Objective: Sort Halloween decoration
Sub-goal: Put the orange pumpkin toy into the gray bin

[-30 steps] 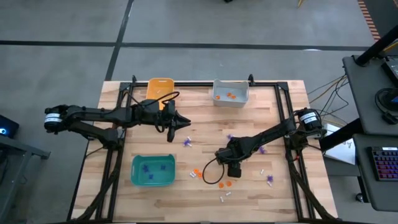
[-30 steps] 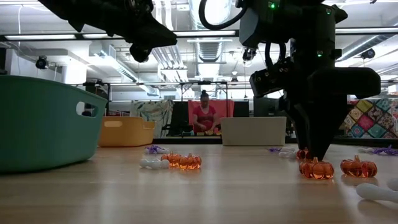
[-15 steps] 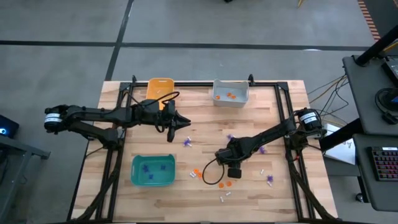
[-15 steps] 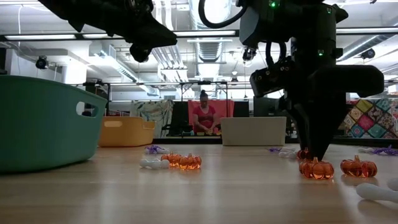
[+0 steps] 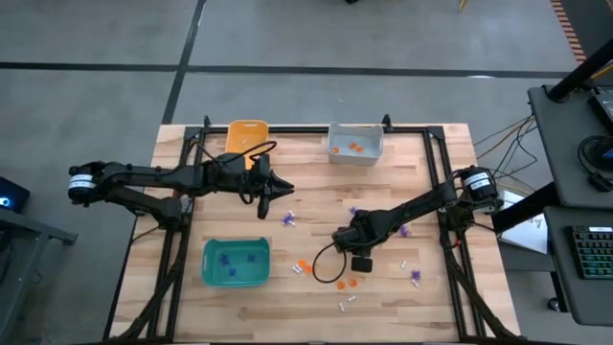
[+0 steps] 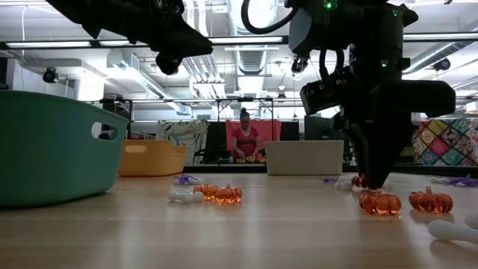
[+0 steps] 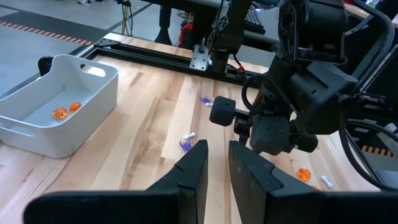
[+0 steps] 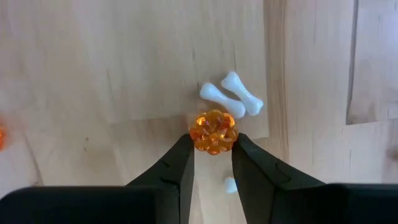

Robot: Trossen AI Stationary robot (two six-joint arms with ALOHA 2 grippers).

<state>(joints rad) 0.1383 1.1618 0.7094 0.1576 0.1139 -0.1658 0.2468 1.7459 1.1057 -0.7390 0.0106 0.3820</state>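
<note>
The Halloween decoration lies scattered on the wooden table: purple spiky ones (image 5: pixel 287 220), orange pumpkins (image 5: pixel 302 266) and white bones (image 5: pixel 347 303). My right gripper (image 8: pixel 213 140) points down at the table's middle right (image 5: pixel 352 251) and is shut on one orange pumpkin (image 8: pixel 214 130). Two white bones (image 8: pixel 231 99) lie just beyond it. My left gripper (image 5: pixel 286 191) hangs above the table left of centre. Its fingers (image 7: pixel 217 149) stand a narrow gap apart with nothing between them. My right gripper pinches the orange pumpkin by two opposite sides (image 8: pixel 198 133) between its two fingertips. The fingers come from above, pointing down. In the low view the fingertips (image 6: pixel 372 182) are down at the table top. I cannot tell whether the pumpkin is lifted off it.
A teal bin (image 5: pixel 235 264) with purple pieces stands near left. An orange-yellow bin (image 5: pixel 246 134) stands far left. A grey bin (image 5: pixel 355 144) with orange pieces stands at the far middle. Two more pumpkins (image 6: pixel 381 202) lie by the right gripper. A person sits in the room beyond (image 6: pixel 244 142).
In the low view my right gripper's fingers have drawn together on the orange pumpkin at the table top. The hand itself has kept its place.
</note>
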